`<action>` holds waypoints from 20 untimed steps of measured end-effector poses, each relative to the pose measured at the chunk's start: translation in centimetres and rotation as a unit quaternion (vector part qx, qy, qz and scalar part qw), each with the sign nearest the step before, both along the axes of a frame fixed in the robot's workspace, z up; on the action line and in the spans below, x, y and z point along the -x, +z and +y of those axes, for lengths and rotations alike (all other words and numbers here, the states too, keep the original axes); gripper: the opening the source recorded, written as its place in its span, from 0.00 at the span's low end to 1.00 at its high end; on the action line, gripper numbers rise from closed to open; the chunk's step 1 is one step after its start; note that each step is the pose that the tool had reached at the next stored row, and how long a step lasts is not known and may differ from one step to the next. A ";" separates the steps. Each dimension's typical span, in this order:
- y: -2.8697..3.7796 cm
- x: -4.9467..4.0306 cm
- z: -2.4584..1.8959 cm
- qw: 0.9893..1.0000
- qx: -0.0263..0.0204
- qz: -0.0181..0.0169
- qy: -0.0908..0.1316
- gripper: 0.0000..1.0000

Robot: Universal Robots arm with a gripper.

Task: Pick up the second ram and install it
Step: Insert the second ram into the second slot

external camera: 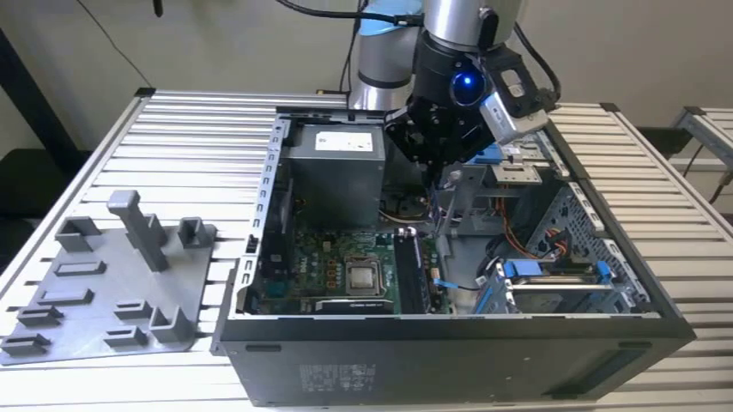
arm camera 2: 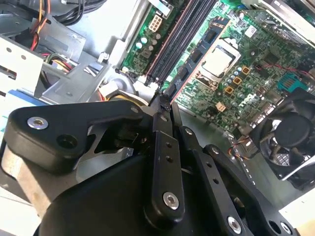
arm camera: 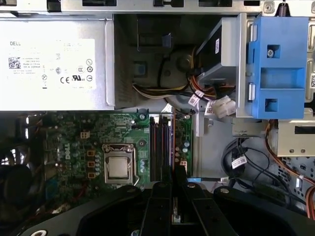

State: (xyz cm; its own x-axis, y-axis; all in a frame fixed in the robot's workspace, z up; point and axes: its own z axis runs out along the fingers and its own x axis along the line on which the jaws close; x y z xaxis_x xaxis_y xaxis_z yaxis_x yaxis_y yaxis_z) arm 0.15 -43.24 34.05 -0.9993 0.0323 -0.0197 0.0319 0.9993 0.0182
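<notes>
On a ribbed metal table [external camera: 172,129] before a pale wall, the gripper [external camera: 433,167] hangs inside the open computer case [external camera: 458,343], its fingers [arm camera 2: 162,105] pinched together above the memory slots [arm camera: 161,142], the second ram held in its grip, a grey fixture tray [external camera: 103,292] nearby.

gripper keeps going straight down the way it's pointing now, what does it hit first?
Most likely the memory slots on the motherboard. In both wrist views the gripper points at the slot bank beside the CPU socket, inside the open computer case. Depth is unclear, so how far above it hangs cannot be told.
</notes>
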 end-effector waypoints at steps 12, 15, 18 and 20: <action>-0.77 0.00 0.00 1.000 0.000 0.000 0.000 0.14; -1.02 -0.01 0.00 1.000 0.000 0.000 0.000 0.14; -1.49 0.00 0.00 1.000 0.000 0.000 0.000 0.14; -1.83 0.00 0.00 1.000 0.000 0.000 0.000 0.14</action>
